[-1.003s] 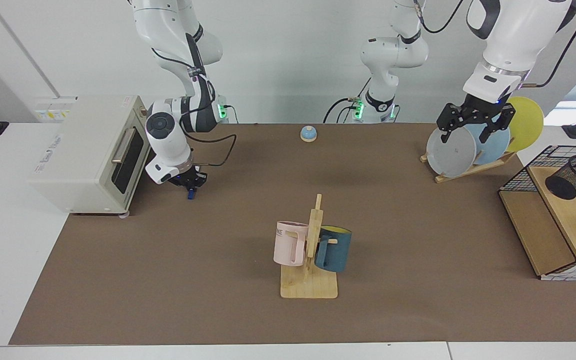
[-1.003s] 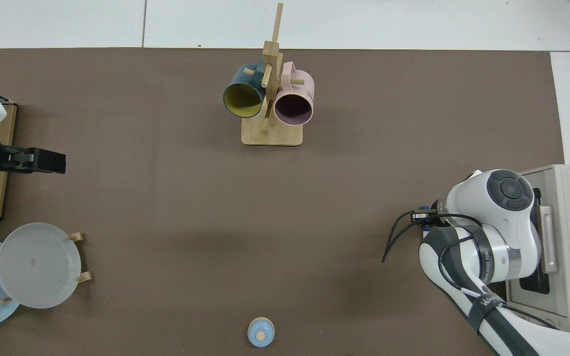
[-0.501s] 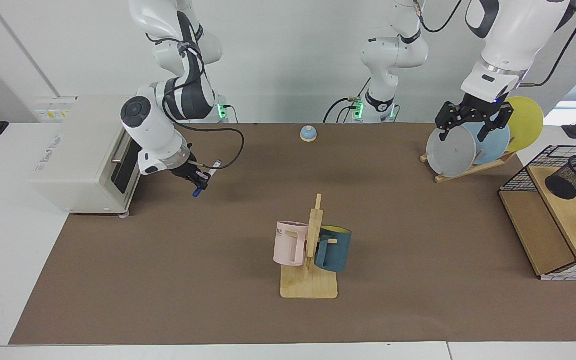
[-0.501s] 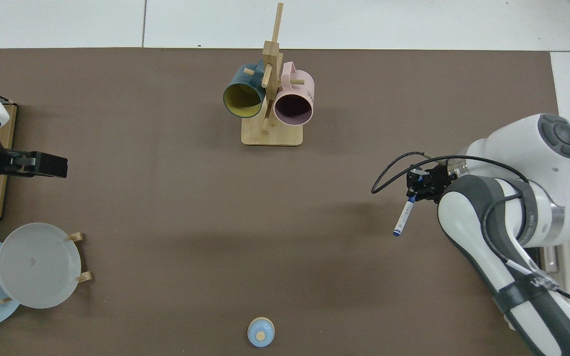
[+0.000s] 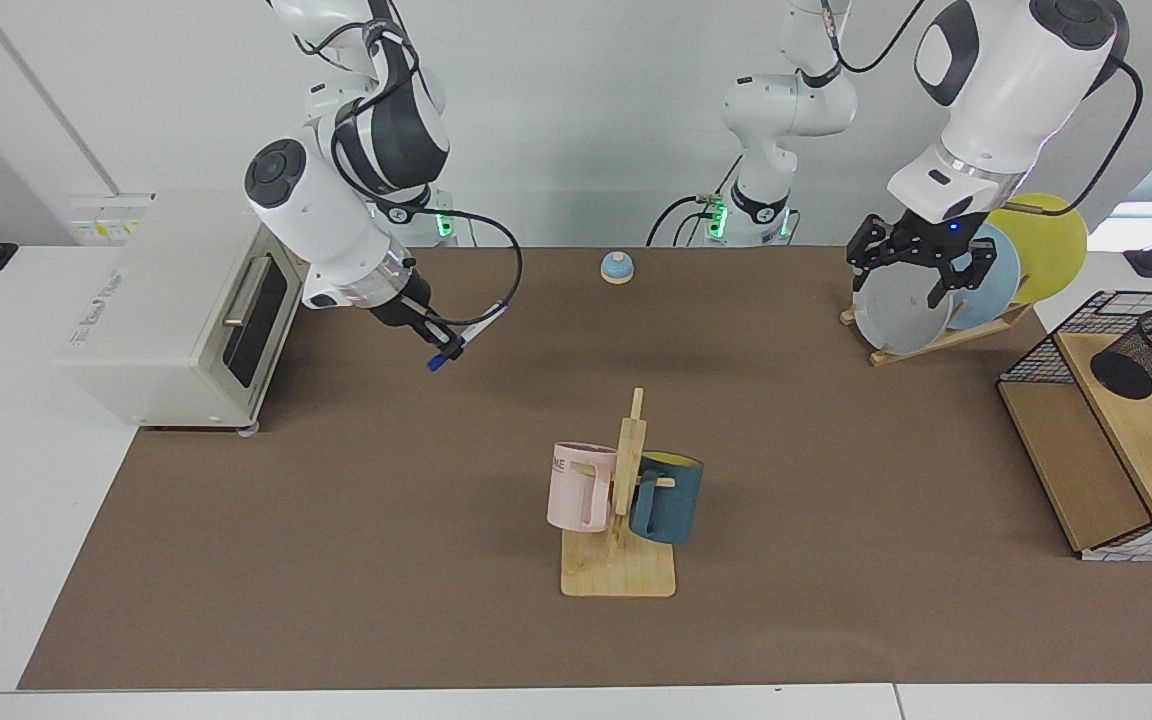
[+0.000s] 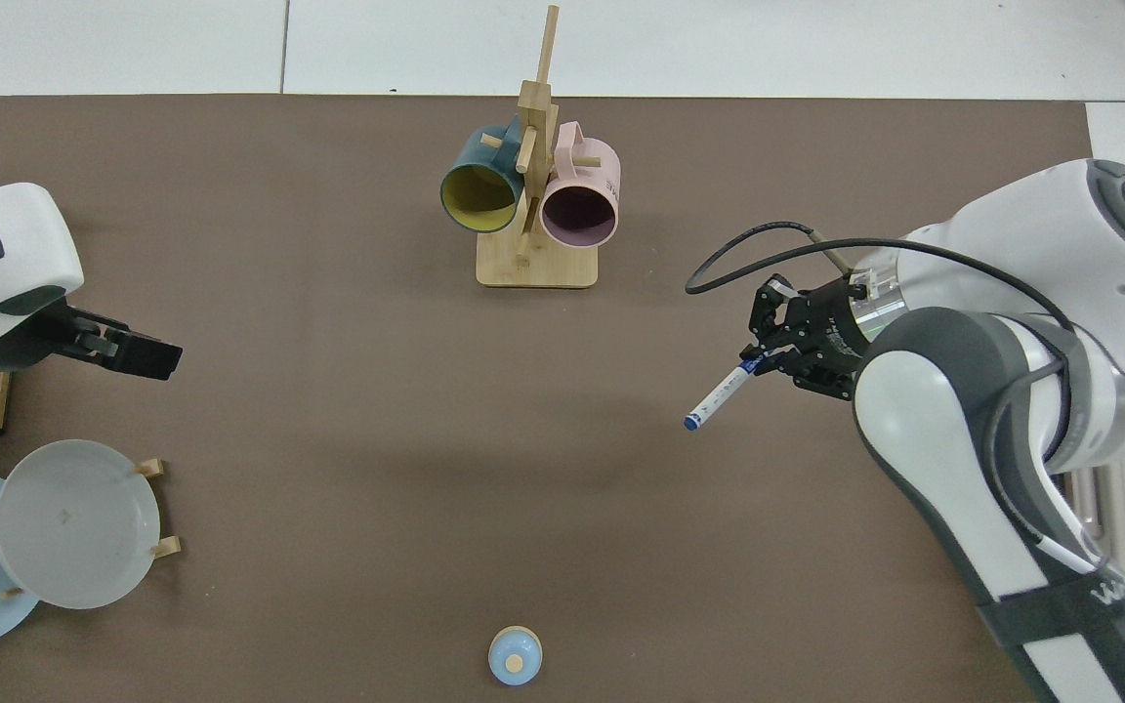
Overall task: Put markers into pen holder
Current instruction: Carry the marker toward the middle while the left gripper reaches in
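Right gripper [image 5: 443, 345]: clamped on the marker [image 5: 464, 337], held in the air between the toaster oven [image 5: 176, 305] and the mug rack [image 5: 619, 520], forearm angled down from the oven side.
Marker: tilted, one blue end low, one up; only one in sight.
Left gripper [image 5: 911, 270]: fingers spread, hanging in front of the plates [image 5: 901, 305], arm slanting down.
Pen holder [image 5: 1151, 352]: on the wooden shelf [image 5: 1141, 430], far from the mug rack.
Writing: "ME" on the pink mug [image 5: 576, 487].
Mugs: two.
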You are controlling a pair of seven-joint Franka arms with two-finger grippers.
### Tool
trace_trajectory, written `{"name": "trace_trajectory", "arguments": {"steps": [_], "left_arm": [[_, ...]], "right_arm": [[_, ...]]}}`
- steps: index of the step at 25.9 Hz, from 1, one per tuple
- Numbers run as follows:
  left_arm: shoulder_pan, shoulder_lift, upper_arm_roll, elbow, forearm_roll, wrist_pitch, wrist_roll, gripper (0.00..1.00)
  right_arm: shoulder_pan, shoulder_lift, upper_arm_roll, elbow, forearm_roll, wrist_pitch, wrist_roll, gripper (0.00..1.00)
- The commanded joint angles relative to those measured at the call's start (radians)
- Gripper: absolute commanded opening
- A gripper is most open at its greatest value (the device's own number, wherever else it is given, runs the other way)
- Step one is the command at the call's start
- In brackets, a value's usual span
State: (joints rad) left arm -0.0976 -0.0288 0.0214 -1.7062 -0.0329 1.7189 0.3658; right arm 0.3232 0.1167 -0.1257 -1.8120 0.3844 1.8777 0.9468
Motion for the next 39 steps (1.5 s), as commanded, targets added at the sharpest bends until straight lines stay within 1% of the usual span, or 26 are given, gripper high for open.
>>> {"name": "trace_trajectory", "arguments": {"steps": [1,7,10,12,14,17,20,24,28,31,33,37,39], "left_arm": [[-0.017,-0.019,-0.003,-0.035,-0.025,0.028,0.302,1.00],[-0.071,-0.019,-0.004,-0.039,-0.024,0.024,0.540,1.00],[-0.100,-0.014,-0.004,-0.039,-0.025,0.025,0.643,1.00],[-0.103,-0.014,-0.008,-0.053,-0.030,0.012,0.697,1.00],[-0.106,-0.019,-0.015,-0.067,-0.062,0.007,0.728,1.00],[-0.108,-0.020,-0.023,-0.067,-0.142,0.004,0.775,1.00],[-0.109,-0.020,-0.055,-0.067,-0.185,0.010,0.866,1.00],[-0.109,-0.046,-0.080,-0.110,-0.228,0.010,0.894,1.00],[-0.109,-0.097,-0.072,-0.177,-0.324,0.008,0.897,1.00],[-0.109,-0.128,-0.075,-0.219,-0.334,0.016,0.881,1.00],[-0.113,-0.135,-0.080,-0.227,-0.335,0.025,0.872,1.00],[-0.114,-0.137,-0.083,-0.227,-0.347,0.028,0.864,1.00],[-0.114,-0.143,-0.083,-0.227,-0.360,0.027,0.869,1.00]], "right_arm": [[0.045,0.017,-0.002,0.068,0.083,-0.022,0.176,0.00],[0.086,0.015,0.000,0.089,0.169,-0.009,0.317,0.00],[0.103,0.014,0.000,0.089,0.202,-0.003,0.372,0.00],[0.128,0.012,0.001,0.089,0.211,0.003,0.403,0.00],[0.168,0.009,0.000,0.089,0.215,0.030,0.446,0.00],[0.200,0.008,0.000,0.089,0.223,0.098,0.504,0.00],[0.224,0.008,0.000,0.089,0.225,0.116,0.544,0.00],[0.249,0.008,0.000,0.089,0.229,0.119,0.609,0.00],[0.272,0.004,0.003,0.085,0.235,0.155,0.624,0.00],[0.295,0.009,0.008,0.083,0.237,0.165,0.665,0.00],[0.303,0.009,0.008,0.083,0.237,0.179,0.681,0.00],[0.304,0.012,0.008,0.083,0.278,0.182,0.702,0.00],[0.304,0.017,0.008,0.083,0.284,0.187,0.737,0.00]]}}
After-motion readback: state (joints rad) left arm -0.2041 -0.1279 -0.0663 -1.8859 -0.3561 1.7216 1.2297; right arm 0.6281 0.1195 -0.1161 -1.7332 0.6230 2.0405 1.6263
